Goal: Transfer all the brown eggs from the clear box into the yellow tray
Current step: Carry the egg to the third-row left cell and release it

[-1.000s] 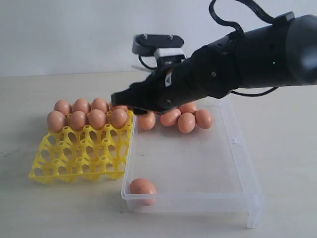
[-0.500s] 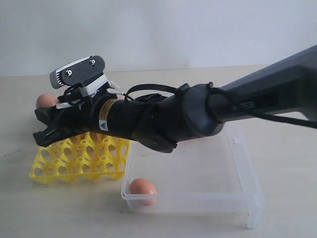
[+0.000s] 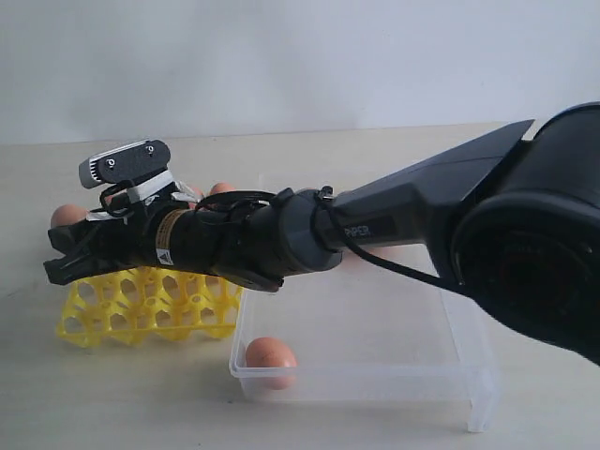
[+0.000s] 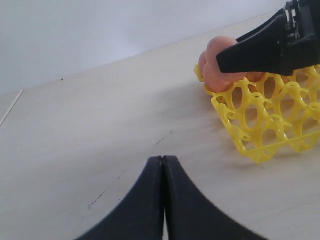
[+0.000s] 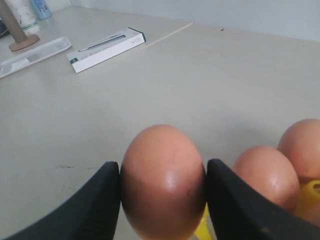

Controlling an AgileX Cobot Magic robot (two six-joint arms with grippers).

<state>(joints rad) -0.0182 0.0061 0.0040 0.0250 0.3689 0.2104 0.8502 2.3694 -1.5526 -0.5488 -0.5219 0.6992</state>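
While the right gripper reached across the yellow tray in the exterior view, one brown egg lay in the clear box's front-left corner. In the left wrist view, the left gripper hung over the worktop with its jaws pressed together, near the tray's corner. In the right wrist view, the right gripper's jaws were clamped on a held egg, just beside two tray eggs.

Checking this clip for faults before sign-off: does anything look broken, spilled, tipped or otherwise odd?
Nothing stands out. The bright yellow plastic egg tray sits flat, the clear plastic box looks intact, and the smooth brown egg in the right gripper shows no crack. Another egg lies in the box's near corner.
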